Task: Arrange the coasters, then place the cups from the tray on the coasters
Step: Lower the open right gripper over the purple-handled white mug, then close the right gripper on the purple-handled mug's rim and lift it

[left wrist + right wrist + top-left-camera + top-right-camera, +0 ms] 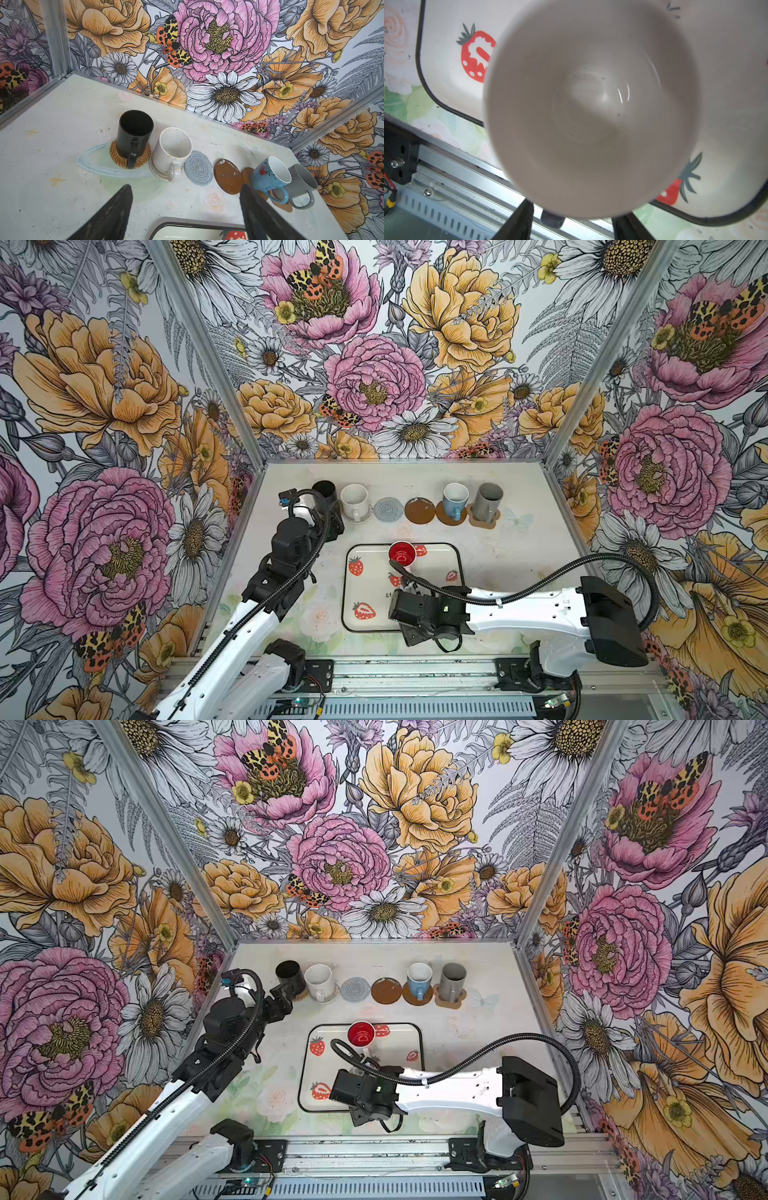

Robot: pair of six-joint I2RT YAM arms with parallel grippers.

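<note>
Steadiness first: with your right end effector (575,209) pinching the cup (591,108), carry it level to the far bare brown coaster (419,511).

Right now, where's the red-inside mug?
In both top views the red-inside mug stands at the tray's far edge, mid-table, just nearer than the empty grey-blue coaster.

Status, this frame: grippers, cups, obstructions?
Left gripper open, empty, near black mug. Right gripper part open by white-inside mug at tray. Red-inside mug on tray; grey-blue coaster, brown coaster bare. No obstruction.
</note>
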